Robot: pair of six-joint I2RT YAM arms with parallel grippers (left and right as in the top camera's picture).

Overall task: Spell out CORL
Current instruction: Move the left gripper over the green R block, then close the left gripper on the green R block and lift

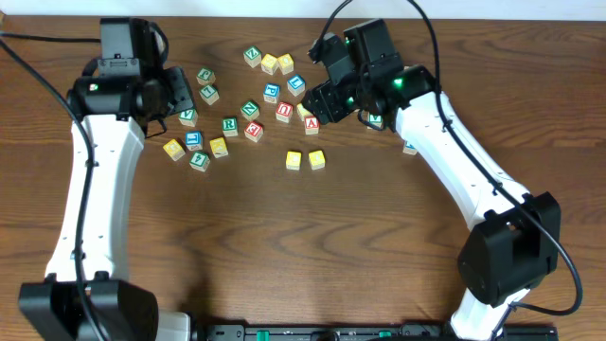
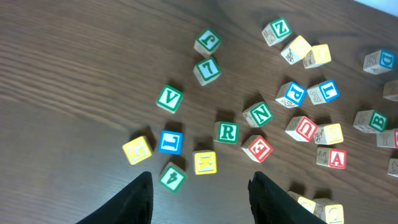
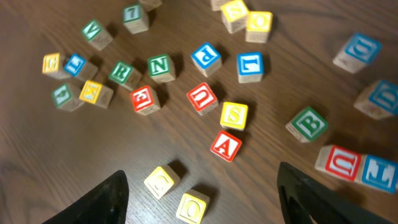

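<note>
Two yellow-topped cubes, a C (image 3: 163,182) and an O (image 3: 193,206), lie side by side on the table (image 1: 379,237); the overhead view shows the C (image 1: 294,160) and the O (image 1: 316,159) below the scattered pile. The green R cube (image 1: 229,125) (image 2: 227,132) sits left of centre. The blue L cube (image 1: 296,85) (image 3: 249,64) (image 2: 328,91) lies in the upper cluster. My right gripper (image 1: 317,99) (image 3: 202,174) hangs open above the table, holding nothing. My left gripper (image 1: 182,95) (image 2: 200,180) is open and empty at the pile's left.
Other letter cubes lie scattered: red A (image 3: 226,145), red U (image 3: 203,98), yellow S (image 3: 234,115), red E (image 3: 143,98), green N (image 2: 258,114), green V (image 2: 169,98), green B (image 3: 306,124). Another blue cube (image 2: 170,142) sits by a yellow one (image 2: 137,150).
</note>
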